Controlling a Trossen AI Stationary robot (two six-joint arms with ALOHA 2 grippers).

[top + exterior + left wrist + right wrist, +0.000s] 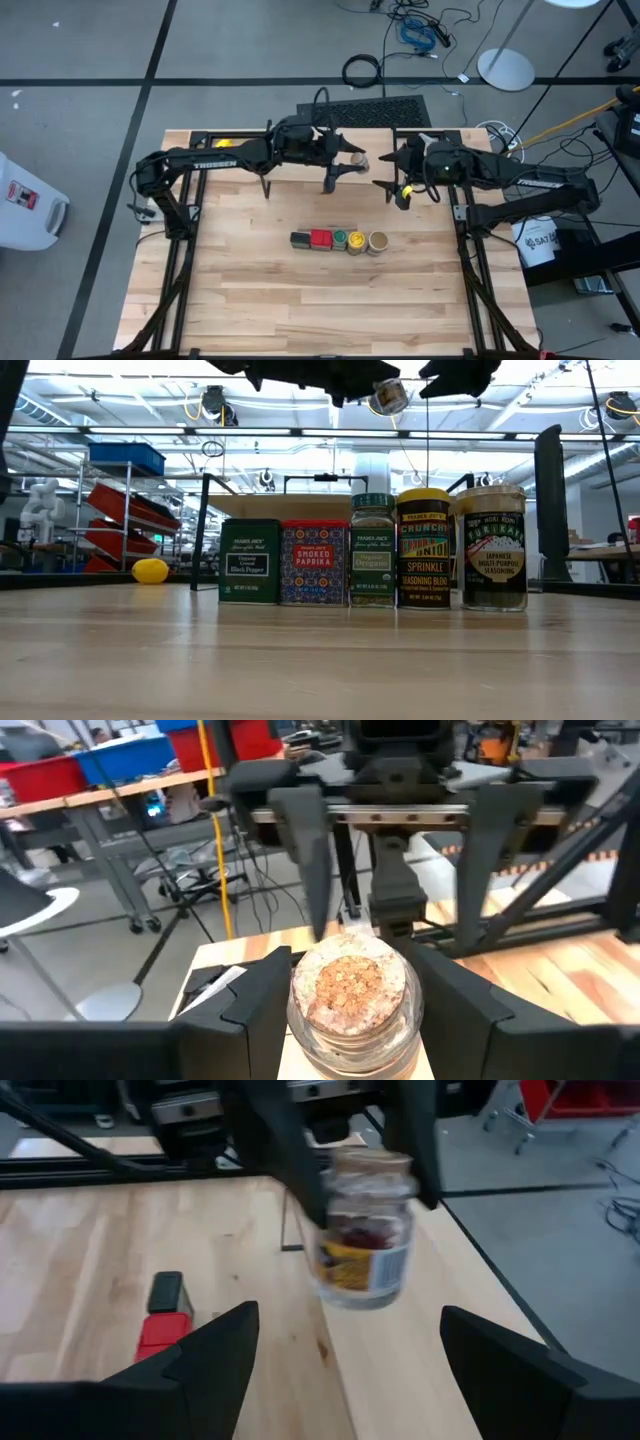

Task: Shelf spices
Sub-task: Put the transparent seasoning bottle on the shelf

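Observation:
My left gripper [350,157] reaches in from the table's left and is shut on a tiny brownish jar [360,1230] with a cork-coloured lid, above the shelf's light plank [300,172] at the far side. My right gripper [386,188] stands open just right of the jar, facing it, with nothing between its fingers [210,1350]. In mid-table stands a row of spices: a dark tin [250,562], a red tin [314,564], a green-lidded jar [373,550], a yellow-lidded jar [424,548] and a tan-topped jar [494,546], each on its base. My left gripper pinches the jar's glass sides just under the lid [300,1010] between its two fingers. The fingers come in about level from the table's left. The jar is lifted clear, lid up and slightly tilted, over the shelf's plank [225,965].
A yellow ball [150,570] lies at the far left of the table. The spice row [340,240] takes up the table's middle. Black frame rails [180,260] run along both side edges. Bare wood lies toward the near edge.

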